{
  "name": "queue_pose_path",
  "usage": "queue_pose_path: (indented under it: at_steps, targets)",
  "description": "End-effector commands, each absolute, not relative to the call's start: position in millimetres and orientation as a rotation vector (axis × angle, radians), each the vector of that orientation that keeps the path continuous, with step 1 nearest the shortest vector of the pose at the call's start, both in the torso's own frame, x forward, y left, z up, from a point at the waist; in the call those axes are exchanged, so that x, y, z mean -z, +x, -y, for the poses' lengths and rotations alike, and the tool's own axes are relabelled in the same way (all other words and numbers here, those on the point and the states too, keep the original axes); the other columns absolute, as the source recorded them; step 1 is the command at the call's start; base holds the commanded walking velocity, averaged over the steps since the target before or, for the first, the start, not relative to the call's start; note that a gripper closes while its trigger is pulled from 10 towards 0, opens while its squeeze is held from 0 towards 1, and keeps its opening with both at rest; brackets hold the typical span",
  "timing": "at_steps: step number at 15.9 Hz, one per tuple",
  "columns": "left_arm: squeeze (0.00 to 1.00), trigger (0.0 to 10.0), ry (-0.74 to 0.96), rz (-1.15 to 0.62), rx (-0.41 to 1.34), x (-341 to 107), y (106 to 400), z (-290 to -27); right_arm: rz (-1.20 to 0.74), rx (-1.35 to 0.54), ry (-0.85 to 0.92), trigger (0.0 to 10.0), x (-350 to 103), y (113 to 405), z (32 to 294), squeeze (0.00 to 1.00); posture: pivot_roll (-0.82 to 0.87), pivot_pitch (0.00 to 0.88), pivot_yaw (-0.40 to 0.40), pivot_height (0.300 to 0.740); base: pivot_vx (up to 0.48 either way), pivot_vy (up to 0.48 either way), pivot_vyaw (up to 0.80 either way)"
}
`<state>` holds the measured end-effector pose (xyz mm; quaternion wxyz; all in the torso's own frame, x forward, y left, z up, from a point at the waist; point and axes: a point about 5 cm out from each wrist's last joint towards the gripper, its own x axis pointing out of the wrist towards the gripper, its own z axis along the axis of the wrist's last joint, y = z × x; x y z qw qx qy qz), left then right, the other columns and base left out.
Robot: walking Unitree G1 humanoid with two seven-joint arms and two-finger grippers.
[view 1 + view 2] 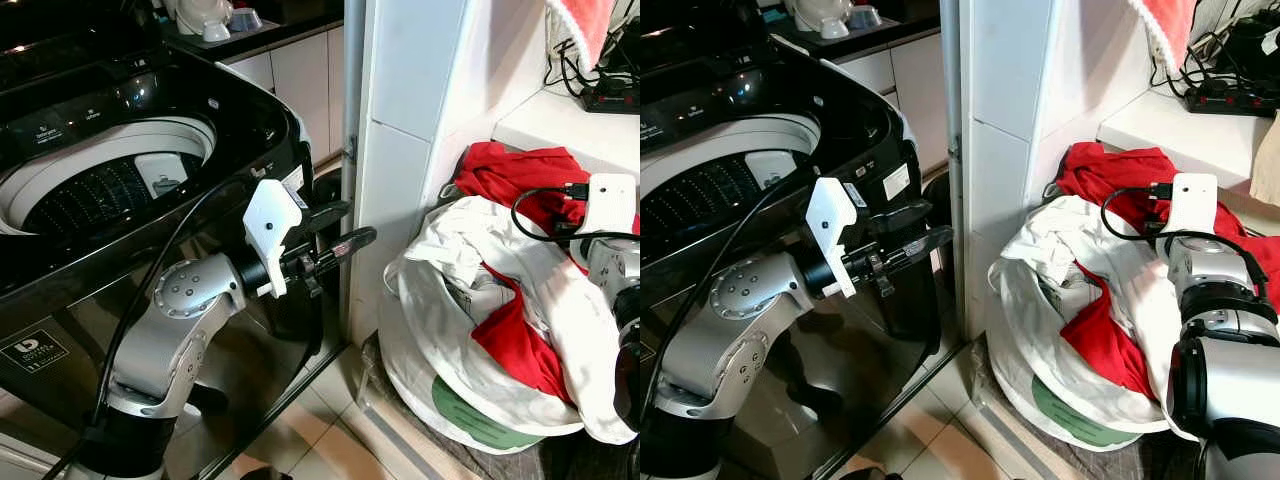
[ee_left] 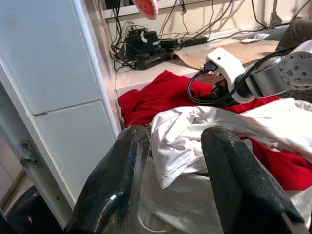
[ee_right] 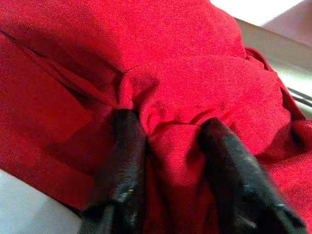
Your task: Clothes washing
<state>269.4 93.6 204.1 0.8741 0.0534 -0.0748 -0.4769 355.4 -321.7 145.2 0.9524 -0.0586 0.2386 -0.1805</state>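
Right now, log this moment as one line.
right end effector: in red cloth | left end effector: open, idle | washer: lid open

Left gripper (image 2: 168, 165) fingers spread, nothing between them. Beyond the jaws: white cloth (image 2: 195, 131) over red garment (image 2: 156, 95). Right arm (image 2: 263, 73) reaches into the pile beyond. White tiled pillar (image 2: 53, 92) beside one finger.

Probably home laundry corner (washing machine (image 1: 110, 170), clothes heap (image 1: 500, 300))

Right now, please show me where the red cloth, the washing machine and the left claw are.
red cloth (image 1: 505, 170), left eye view, upper fold on the pile.
washing machine (image 1: 120, 185), left eye view, open drum.
left claw (image 1: 335, 232), left eye view, between the fingertips.
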Motion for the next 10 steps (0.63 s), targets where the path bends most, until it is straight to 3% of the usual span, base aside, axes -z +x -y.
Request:
queue_pose_path:
  at_steps: [1,4,10]
  targets:
    - [0.0,10.0,0.119,0.15,0.994,-204,270,-95,-0.475,0.359,-0.108,0.0,-152,359,320,0.0,-0.05,0.0,0.078,0.74,0.0,0.0,0.0]
    - [0.0,10.0,0.122,0.154,0.992,-205,270,-95,-0.458,0.361,-0.114,0.0,-156,361,321,0.0,-0.05,0.0,0.078,0.74,0.0,0.0,0.0]
    - [0.0,10.0,0.126,0.181,0.96,-211,273,-98,-0.201,0.391,-0.194,0.0,-231,370,335,0.0,-0.06,0.0,0.087,0.74,0.0,0.0,0.0]
